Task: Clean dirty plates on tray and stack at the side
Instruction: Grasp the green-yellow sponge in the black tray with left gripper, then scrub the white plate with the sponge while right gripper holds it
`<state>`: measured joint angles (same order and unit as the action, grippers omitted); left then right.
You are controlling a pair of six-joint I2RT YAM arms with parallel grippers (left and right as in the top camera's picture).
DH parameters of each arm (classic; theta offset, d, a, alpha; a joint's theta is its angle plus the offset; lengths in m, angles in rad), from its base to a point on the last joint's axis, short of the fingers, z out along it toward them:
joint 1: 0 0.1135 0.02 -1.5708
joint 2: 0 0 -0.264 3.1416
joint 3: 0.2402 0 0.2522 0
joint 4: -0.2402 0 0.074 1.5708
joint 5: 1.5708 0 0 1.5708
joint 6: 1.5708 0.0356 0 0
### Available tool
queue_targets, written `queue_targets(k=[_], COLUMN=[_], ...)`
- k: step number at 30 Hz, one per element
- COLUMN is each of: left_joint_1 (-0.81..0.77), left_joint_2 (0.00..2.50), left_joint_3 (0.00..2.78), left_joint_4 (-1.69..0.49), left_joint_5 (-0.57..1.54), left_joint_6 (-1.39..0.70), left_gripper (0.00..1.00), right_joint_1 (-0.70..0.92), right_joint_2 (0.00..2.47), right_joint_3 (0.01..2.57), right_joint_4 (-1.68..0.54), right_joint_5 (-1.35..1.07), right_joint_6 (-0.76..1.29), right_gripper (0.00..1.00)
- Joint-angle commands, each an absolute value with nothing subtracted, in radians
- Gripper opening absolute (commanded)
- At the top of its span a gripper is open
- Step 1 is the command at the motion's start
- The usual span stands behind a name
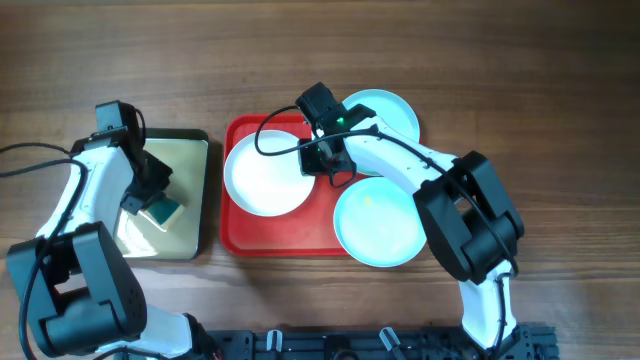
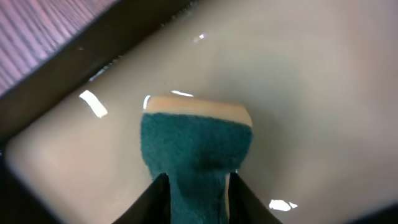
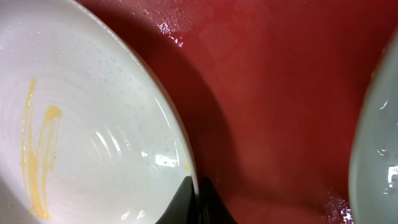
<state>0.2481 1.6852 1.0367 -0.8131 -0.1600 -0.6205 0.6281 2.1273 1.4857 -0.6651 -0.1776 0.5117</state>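
The white plate (image 3: pixel 93 124) lies on the left half of the red tray (image 1: pixel 300 243), hollow side up, with a yellow smear (image 3: pixel 37 149) across its bowl and fine droplets on its surface. It looks like thin plastic: light, fairly stiff, unlikely to break, but wet and glossy, so probably slippery in a pinch. The raised rim is the only sensible place to take it, and the right gripper (image 3: pixel 198 200) is there, its two dark fingertips drawn together on the rim at the side nearest the tray's middle. A grip at one edge will likely let the plate swing or slide, so a slow lift seems wise.

Being round, the plate has no long axis, and only its open face gives a direction, which is upward. Whether the pinched edge is raised off the tray I cannot tell. The tray's own long axis runs left to right in the overhead view.

Two pale blue plates sit at the tray's right end, one (image 1: pixel 388 108) over its far corner and one (image 1: pixel 375 228) overhanging its near corner. Left of the tray, the left gripper (image 2: pixel 198 193) is partly open around a green sponge (image 2: pixel 193 143) over a small beige tray (image 1: pixel 190 160)
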Motion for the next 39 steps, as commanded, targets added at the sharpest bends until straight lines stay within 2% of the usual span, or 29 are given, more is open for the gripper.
queue_targets(k=[1,9,12,14,17,18,20,21,28,34,36,39], left_joint_1=[0.253,0.253,0.253,0.253,0.253,0.253,0.253,0.253,0.253,0.236,0.196,0.028], left_joint_2=[1.693,1.697,1.697,1.697,1.697,1.697,1.696,1.696,1.631,1.508,1.498,1.567], left_joint_3=[0.993,0.93,0.867,0.843,0.837,0.838,0.838,0.838,0.999,1.156,1.156,1.143], left_joint_4=[-0.799,-0.785,-0.714,-0.683,-0.669,-0.662,-0.66,-0.66,-0.774,-0.828,-0.816,-0.728], left_joint_5=[-0.123,-0.124,-0.125,-0.124,-0.125,-0.124,-0.124,-0.124,-0.107,0.16,0.172,0.16], left_joint_6=[-0.583,-0.588,-0.588,-0.588,-0.587,-0.587,-0.587,-0.588,-0.547,-0.292,-0.272,-0.212], left_gripper=[0.25,0.2,0.24,0.32,0.35,0.31,0.06,0.04,0.04,0.04,0.04,0.04], right_joint_1=[0.625,0.625,0.625,0.625,0.625,0.625,0.625,0.625,0.625,0.625,0.625,0.619], right_joint_2=[2.154,2.154,2.154,2.154,2.154,2.154,2.154,2.154,2.154,2.154,2.154,2.154], right_joint_3=[1.479,1.479,1.479,1.479,1.479,1.479,1.48,1.479,1.479,1.48,1.479,1.48], right_joint_4=[-0.673,-0.674,-0.674,-0.674,-0.674,-0.673,-0.673,-0.672,-0.666,-0.667,-0.672,-0.679], right_joint_5=[-0.104,-0.104,-0.104,-0.104,-0.104,-0.104,-0.104,-0.104,-0.104,-0.137,-0.16,-0.218], right_joint_6=[0.499,0.498,0.497,0.498,0.497,0.497,0.497,0.498,0.497,0.486,0.467,0.443], right_gripper=[0.04,0.04,0.04,0.04,0.04,0.04,0.04,0.04,0.04,0.04,0.04,0.04])
